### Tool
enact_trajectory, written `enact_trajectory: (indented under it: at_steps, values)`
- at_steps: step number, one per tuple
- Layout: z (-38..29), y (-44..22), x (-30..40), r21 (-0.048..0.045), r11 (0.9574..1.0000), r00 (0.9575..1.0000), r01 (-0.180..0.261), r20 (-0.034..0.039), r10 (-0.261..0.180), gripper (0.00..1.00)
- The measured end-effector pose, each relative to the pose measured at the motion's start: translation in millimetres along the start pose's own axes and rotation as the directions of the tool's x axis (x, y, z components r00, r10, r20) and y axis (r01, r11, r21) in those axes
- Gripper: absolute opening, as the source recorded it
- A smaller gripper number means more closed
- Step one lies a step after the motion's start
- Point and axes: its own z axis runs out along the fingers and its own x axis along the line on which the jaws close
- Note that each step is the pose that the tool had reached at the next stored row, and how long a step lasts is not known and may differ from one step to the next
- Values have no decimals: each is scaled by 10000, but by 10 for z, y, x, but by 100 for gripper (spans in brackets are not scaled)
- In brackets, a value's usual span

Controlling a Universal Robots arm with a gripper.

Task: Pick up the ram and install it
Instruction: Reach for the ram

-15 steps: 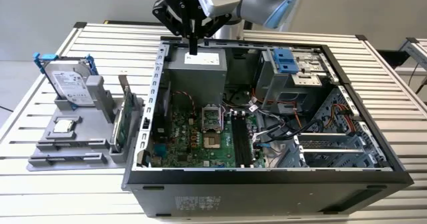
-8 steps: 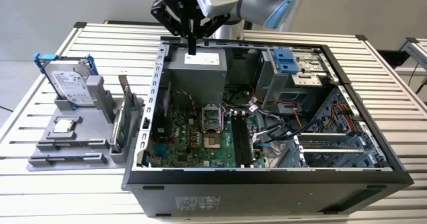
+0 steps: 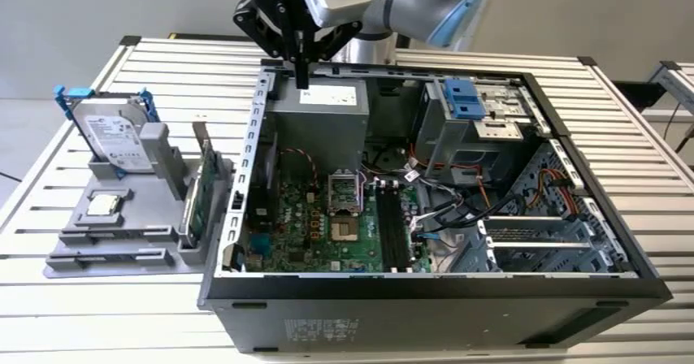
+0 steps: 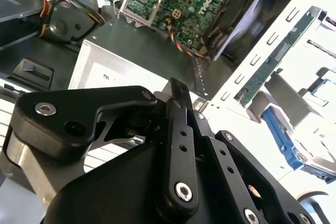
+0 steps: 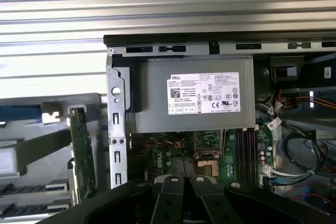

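Note:
The expansion card is a thin green board standing on edge in the grey holder [image 3: 119, 234], at the exterior view's left of the open computer case [image 3: 434, 287]. It also shows in both wrist views as a long green strip [image 5: 80, 150] [image 4: 270, 64]. My gripper [image 3: 302, 84] hangs above the far rim of the case, over the grey power supply [image 5: 194, 98], pointing down. Its black fingers [image 4: 177, 90] lie together with nothing between them. The gripper [image 5: 186, 182] is well away from the ram.
The green card [image 3: 214, 177] stands beside the case wall. The holder also carries a silver hard drive in a blue frame [image 3: 109, 132] and a small square chip [image 3: 103, 204]. Inside the case lie the motherboard [image 3: 325, 226], cables and drive cages [image 3: 477, 112].

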Motion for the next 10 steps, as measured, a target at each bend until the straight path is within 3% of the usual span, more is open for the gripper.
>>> enact_trajectory:
  at_steps: [10]
  values:
    - [-7,-11,180,1,10000,10000,0,-1,0,0]
